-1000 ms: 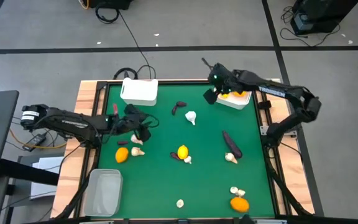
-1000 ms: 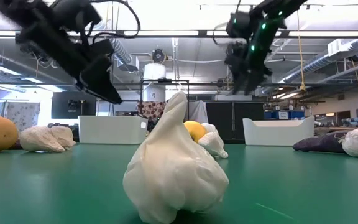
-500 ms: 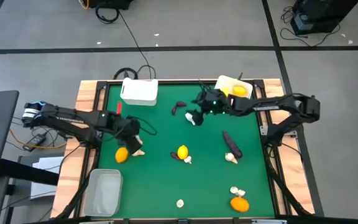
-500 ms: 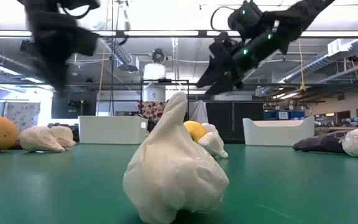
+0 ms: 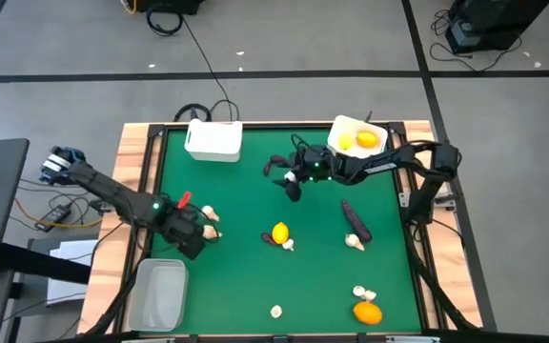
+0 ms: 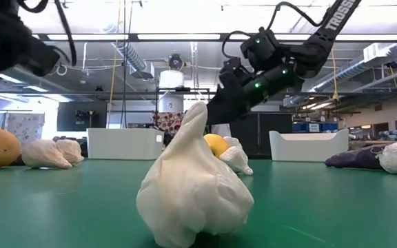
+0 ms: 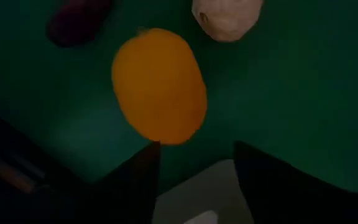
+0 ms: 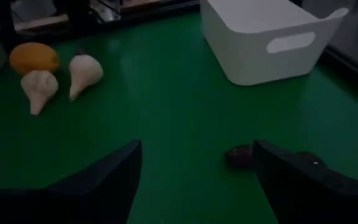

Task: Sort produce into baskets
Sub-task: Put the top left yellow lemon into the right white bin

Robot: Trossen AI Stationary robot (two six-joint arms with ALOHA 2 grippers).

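An orange citrus (image 7: 159,84) lies on the green mat near the table's left edge, with two garlic bulbs (image 5: 212,221) beside it. My left gripper (image 7: 194,152) hangs right above the citrus, pointing down, open, fingertips at its near side. My right gripper (image 8: 194,180) stands open low over the far middle of the mat, slanting toward the left. A small dark eggplant piece (image 8: 241,155) lies just beyond one of its fingertips. A white basket (image 5: 358,141) at the far right holds two citrus. Another white basket (image 5: 213,140) stands at the far left, and a clear basket (image 5: 157,293) at the near left corner.
A lemon (image 5: 279,232) with a small garlic lies mid-mat. A long eggplant (image 5: 355,221) and a garlic (image 5: 354,242) lie to the right. An orange (image 5: 367,312) and garlic (image 5: 362,292) sit near the front right; a garlic (image 5: 276,311) lies at the front edge.
My left gripper has swung toward the near left corner, from beside the garlic bulbs to above the orange citrus, turning to point down. My right gripper has left the far right basket, gone left toward the mat's far middle, sunk lower and tipped closer to level.
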